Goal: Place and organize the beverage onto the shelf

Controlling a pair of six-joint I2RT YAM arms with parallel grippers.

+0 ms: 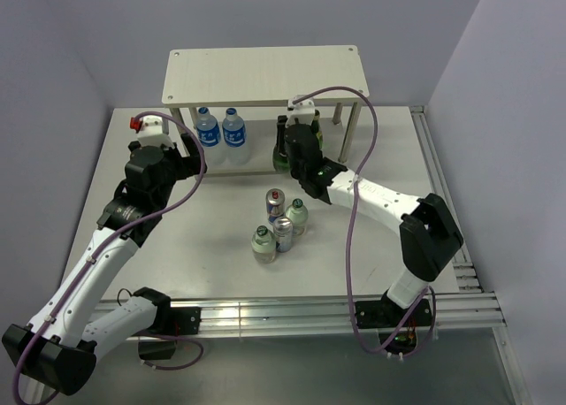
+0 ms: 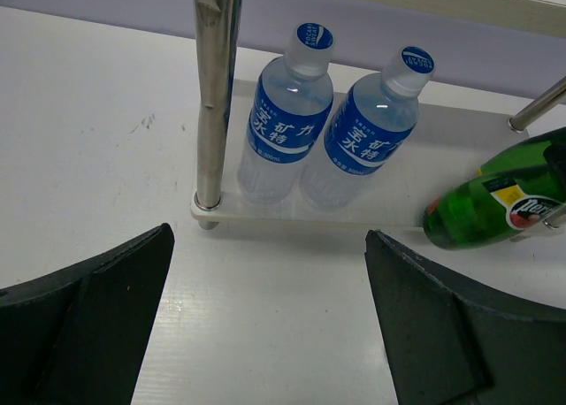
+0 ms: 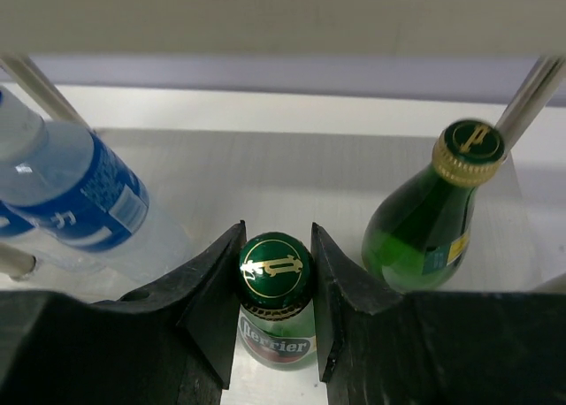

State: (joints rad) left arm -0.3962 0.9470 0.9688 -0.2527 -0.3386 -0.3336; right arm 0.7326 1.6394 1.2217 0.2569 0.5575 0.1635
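We see the right claw point(image 3: 276, 246) pinching the neck of a green Perrier bottle point(image 3: 276, 339) at the front edge of the lower board of the shelf point(image 1: 265, 73); can't tell if its base is down. A second green bottle point(image 3: 424, 228) stands deeper in, to its right. The water bottles point(image 2: 287, 113) stand at the board's left end. The left claw point(image 2: 270, 246) is spread, nothing in it, over the bench point(image 1: 203, 237) facing them. Mid-bench, cans and small bottles point(image 1: 279, 221) cluster.
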